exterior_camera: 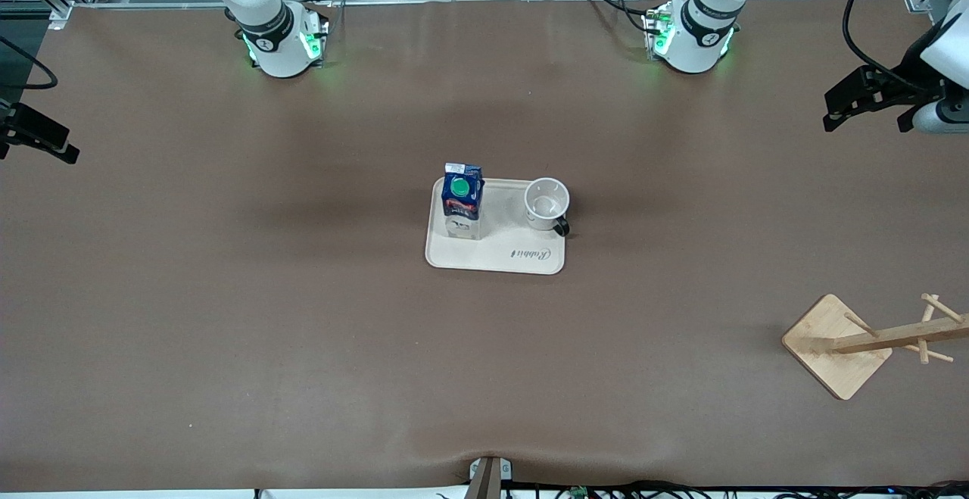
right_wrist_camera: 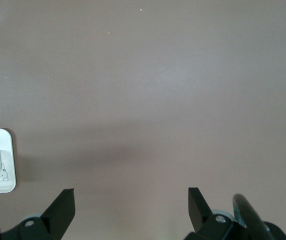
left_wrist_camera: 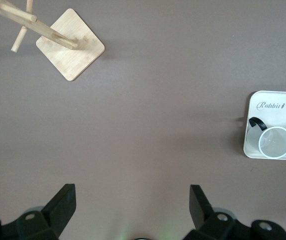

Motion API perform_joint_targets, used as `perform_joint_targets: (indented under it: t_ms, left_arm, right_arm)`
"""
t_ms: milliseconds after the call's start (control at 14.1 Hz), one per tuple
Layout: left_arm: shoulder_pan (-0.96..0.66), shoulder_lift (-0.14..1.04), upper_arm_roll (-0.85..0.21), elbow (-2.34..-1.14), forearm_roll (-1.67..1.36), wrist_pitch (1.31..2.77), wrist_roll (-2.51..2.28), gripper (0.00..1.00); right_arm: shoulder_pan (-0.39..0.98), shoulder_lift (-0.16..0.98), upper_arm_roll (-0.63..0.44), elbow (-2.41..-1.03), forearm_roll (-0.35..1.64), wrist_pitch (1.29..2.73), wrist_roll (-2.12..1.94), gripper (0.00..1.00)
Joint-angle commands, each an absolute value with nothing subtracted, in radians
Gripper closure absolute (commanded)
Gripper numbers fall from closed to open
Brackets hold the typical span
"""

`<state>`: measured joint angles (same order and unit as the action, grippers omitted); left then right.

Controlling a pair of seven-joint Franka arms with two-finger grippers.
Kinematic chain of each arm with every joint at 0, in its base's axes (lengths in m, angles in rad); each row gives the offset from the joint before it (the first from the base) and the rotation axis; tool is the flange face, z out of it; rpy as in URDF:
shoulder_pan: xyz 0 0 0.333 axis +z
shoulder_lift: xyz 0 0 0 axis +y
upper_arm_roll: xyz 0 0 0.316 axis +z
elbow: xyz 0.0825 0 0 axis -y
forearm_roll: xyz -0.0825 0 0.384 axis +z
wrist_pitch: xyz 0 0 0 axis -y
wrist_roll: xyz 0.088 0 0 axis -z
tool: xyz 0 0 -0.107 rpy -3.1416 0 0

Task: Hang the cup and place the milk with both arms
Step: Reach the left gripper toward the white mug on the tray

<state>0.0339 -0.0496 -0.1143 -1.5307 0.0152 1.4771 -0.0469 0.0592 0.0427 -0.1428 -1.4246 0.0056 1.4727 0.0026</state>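
- The left gripper (exterior_camera: 867, 109) is hovering over bare table at the left arm's end, fingers (left_wrist_camera: 63, 202) spread wide and holding nothing.
- The right gripper (exterior_camera: 38, 139) is hovering over the right arm's end, likewise wide and empty.
- Both task things are standing upright on the cream tray (exterior_camera: 492, 257) mid-table — the milk (exterior_camera: 462, 200) toward the right arm's end, the cup (exterior_camera: 546, 207) toward the left arm's end, handle facing diagonally toward the front camera and that end.
- The wooden rack (exterior_camera: 870, 340) is waiting nearer the camera, at the left arm's end.
- Likely best: the 2 arms descending apart — left pinching the cup's rim, leaving the handle free.
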Motion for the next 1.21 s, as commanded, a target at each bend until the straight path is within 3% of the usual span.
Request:
perform_joint_targets:
  t_ms: [0,710,1136]
  left_arm:
    - [0.046,-0.041,-0.117,-1.509,0.006,1.460,-0.026,0.00]
    - [-0.057,0.130,-0.179,-1.502,-0.011,1.482,-0.095,0.00]
    - [-0.239,0.153,-0.196,-1.814,-0.002,1.860,-0.440,0.00]
  right_arm:
    - [0.052,0.046,-0.138,-1.411,-0.005,1.462,0.017,0.00]
    - [0.051,0.046,-0.140,-1.411,-0.005,1.462,0.020,0.00]
    - [0.049,0.052,-0.140,-1.411,-0.005,1.463,0.021,0.00]
